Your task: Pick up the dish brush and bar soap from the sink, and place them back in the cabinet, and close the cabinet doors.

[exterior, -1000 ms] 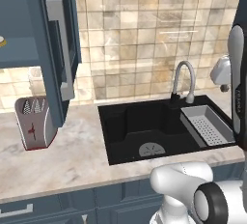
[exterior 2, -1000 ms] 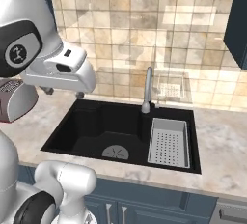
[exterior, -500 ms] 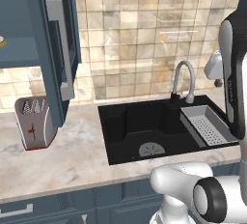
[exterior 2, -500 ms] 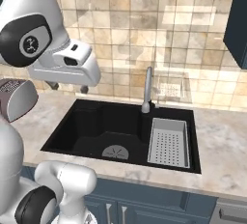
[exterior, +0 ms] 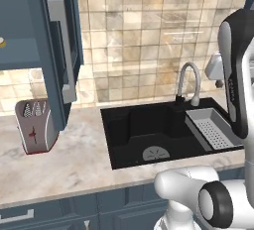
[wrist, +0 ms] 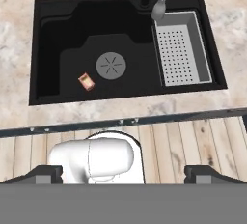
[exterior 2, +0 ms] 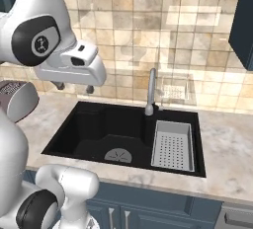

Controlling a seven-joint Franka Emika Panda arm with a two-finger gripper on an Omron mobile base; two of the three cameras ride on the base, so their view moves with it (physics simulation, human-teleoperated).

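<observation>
Black sink point(wrist: 58, 30), bar soap point(wrist: 86, 81) beside drain point(wrist: 111, 65), gripper point(wrist: 123, 172) jaws spread

Your arm is raised high with the hand pointing straight down, and the gripper point(wrist: 123, 172) has its jaws wide open.

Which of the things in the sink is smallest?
The bar soap, a reddish-brown block beside the round grey drain; the perforated tray on the drain's other side is far larger.
</observation>
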